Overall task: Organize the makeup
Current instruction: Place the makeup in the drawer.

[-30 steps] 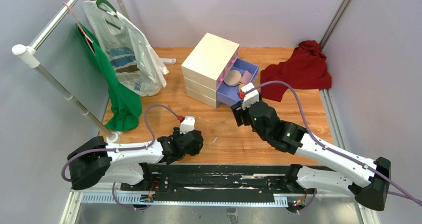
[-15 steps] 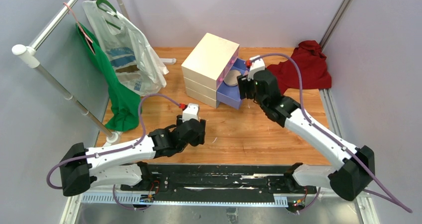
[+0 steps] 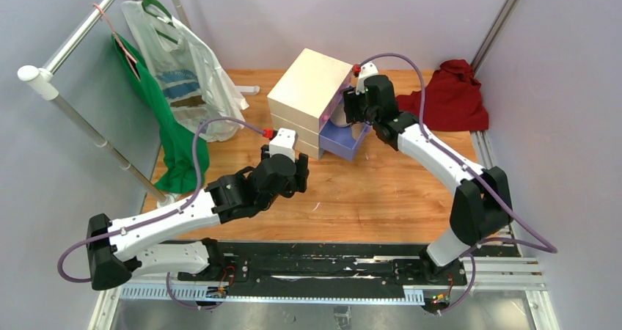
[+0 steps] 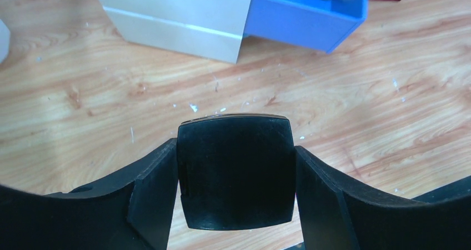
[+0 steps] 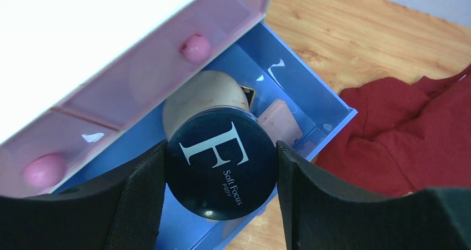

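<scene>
One navy compact (image 5: 221,169), right hand (image 5: 221,150): "F", "Soft Focus"; left hand (image 4: 236,150): black compact (image 4: 236,175).

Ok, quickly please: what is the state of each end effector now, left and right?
Left end effector: closed on the black square compact.
Right end effector: closed on the round navy compact, over the open blue drawer.

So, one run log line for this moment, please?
left end effector: holds black square compact | right end effector: holds round navy compact over open blue drawer
</scene>
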Controlling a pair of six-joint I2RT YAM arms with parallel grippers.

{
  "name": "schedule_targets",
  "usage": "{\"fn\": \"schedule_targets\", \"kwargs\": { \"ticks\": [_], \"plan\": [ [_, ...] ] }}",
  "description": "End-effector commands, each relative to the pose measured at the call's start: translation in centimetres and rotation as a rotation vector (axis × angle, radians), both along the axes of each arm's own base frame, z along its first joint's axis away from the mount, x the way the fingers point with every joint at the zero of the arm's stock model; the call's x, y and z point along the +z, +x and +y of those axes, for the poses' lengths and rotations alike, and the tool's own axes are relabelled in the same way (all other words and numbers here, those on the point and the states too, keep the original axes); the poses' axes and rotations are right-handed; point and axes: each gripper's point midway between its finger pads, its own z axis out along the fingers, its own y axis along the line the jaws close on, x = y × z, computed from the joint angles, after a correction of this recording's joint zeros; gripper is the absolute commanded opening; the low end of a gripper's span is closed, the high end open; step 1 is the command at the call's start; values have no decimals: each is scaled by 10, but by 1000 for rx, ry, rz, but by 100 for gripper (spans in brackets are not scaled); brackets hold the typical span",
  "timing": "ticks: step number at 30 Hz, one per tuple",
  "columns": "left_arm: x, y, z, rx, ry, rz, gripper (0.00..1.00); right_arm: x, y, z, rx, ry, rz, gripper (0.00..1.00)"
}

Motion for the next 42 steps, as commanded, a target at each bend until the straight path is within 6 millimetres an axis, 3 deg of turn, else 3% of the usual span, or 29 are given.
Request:
{"fn": "schedule_targets", "kwargs": {
  "ticks": [1,9,12,15,18,22,25,32,37,42],
  "plan": [
    [38,11,-4,6,-2,-86,0,7,24,-2,12,34,-27,1],
    [69,22,-22,-24,-1,-141,0,-25,48,-7,8,10,29,1],
    [73,27,-31,-34,7,-149,0,-31,53,-8,5,6,44,6],
    [76,31,-40,-47,13,-153,0,-35,55,-10,-2,2,50,21],
    [76,34,-48,-60,25,-152,0,-37,57,-12,-8,-1,55,53],
    [74,37,-56,-71,39,-150,0,-34,56,-15,-11,-2,49,68],
    [75,39,-61,-79,43,-146,0,-25,55,-16,-8,3,31,74],
    [81,41,-69,-93,32,-151,0,-4,48,-21,-14,20,1,76],
    [85,46,-82,-113,42,-162,0,36,31,-37,-53,34,-81,77],
    [81,60,-109,-141,73,-179,0,79,1,-63,-128,54,-161,78]
  ]
}}
